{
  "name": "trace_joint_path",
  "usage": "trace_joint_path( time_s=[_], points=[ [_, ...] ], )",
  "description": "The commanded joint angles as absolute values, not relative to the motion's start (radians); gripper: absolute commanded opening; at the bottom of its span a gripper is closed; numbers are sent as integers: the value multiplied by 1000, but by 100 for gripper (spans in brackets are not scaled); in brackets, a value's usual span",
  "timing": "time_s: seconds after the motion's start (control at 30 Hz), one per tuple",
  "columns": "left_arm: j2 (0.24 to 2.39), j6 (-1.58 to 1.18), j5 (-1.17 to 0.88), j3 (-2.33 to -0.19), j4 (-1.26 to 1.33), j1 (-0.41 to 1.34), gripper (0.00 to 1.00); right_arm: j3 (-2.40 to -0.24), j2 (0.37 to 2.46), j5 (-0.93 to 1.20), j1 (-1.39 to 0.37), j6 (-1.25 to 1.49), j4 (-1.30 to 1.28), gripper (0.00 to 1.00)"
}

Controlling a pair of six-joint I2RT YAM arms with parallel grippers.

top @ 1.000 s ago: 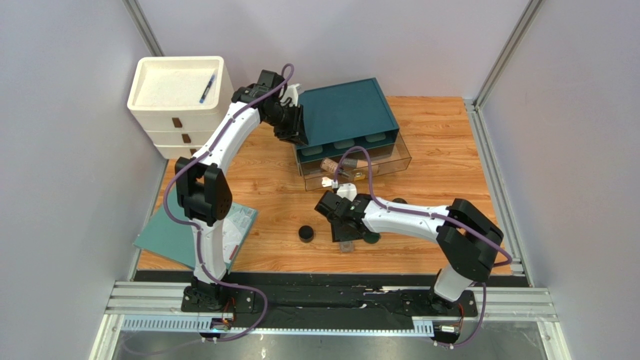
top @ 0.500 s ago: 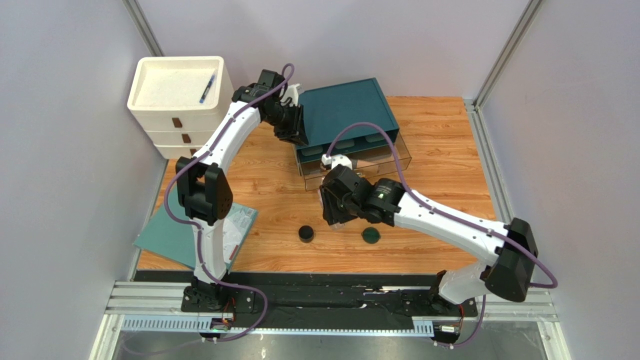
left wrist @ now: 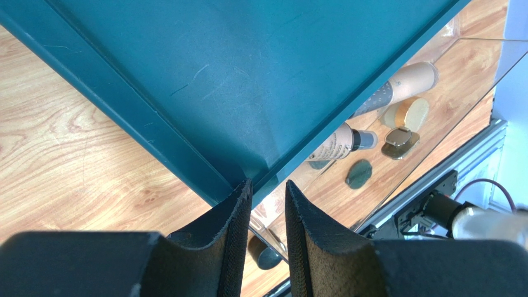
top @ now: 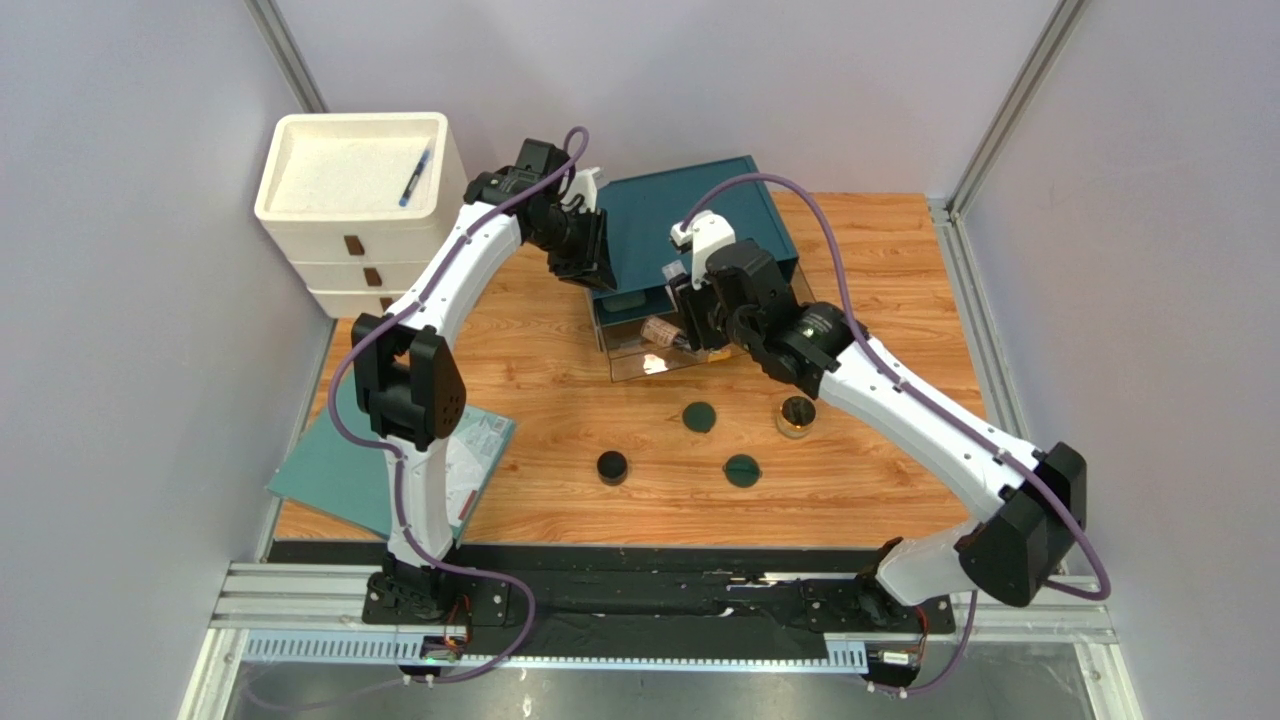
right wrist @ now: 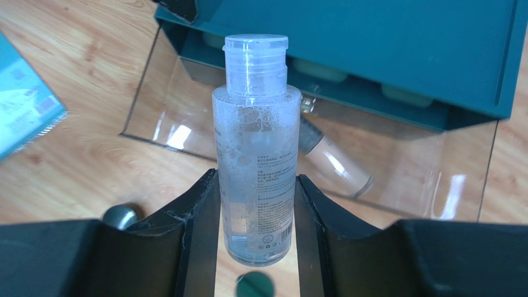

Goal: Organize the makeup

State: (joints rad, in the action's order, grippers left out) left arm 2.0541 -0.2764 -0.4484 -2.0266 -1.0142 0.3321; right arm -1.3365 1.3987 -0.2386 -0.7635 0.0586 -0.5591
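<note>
While my left jaws stand narrow at the near left corner of the box (top: 706, 210), their tips right at its teal rim, I cannot tell whether they pinch that rim or only meet it.

My right jaws are clamped on the bottle (right wrist: 256, 154), one on each side of its clear body. Its flip cap points away from my wrist, toward the box, and the liquid inside shows bubbles. I hold it over the left part of the drawer (right wrist: 155, 93), the clear one pulled out at the near side of the box. A tan tube (right wrist: 334, 162) lies in the drawer just beyond the bottle.

On the surface (top: 902, 255), near of the drawer, lies one green disc (top: 697, 417), with a second disc (top: 741, 471) nearer and a little to the right, the two apart. The jar (top: 612, 467) sits to their left. The compact (top: 796, 416) sits to their right, close beside my right arm (top: 902, 413).

A booklet (top: 353, 473) lies at the near left, partly under my left arm (top: 451, 278). A white cabinet (top: 361, 225) stands at the far left with a pen (top: 415, 176) in its top tray.
</note>
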Motion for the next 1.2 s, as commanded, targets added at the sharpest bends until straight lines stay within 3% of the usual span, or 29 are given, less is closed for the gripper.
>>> trace_joint_path(
  time_s=[0.0,0.23,0.37,0.43,0.47,0.57,0.67,0.8,1.0,1.1,1.13,1.17],
  points=[
    [2095,-216,-368,-1994,-1210,319,35,-1385,1471,-154,-723,-191,-437,13],
    [2092,-216,-367,-1987,-1209,319,35,-1407,1592,-184,-721,-265,-411,13],
    [2092,-215,-359,-1982,-1210,319,35,-1445,1643,-216,-721,-233,-416,19],
    [2091,-215,-357,-1982,-1210,319,35,-1475,1669,-236,-721,-213,-433,24],
    [2092,-215,-357,-1983,-1210,319,35,-1488,1678,-259,-722,-204,-449,41],
    [2094,-221,-362,-1983,-1207,319,35,-1511,1686,-304,-723,-163,-462,59],
    [2094,-219,-364,-1983,-1207,319,35,-1503,1660,-368,-721,-126,-457,65],
    [2092,-219,-361,-1993,-1209,319,35,-1497,1608,-445,-723,-62,-480,67],
    [2097,-219,-359,-2009,-1216,319,35,-1447,1462,-528,-723,248,-586,59],
    [2100,-221,-364,-2013,-1215,319,35,-1336,1350,-457,-716,409,-552,40],
    [2102,-222,-364,-2013,-1213,319,35,-1303,1323,-402,-706,443,-511,18],
    [2106,-221,-365,-2014,-1213,319,35,-1225,1265,-375,-695,486,-490,4]
  ],
)
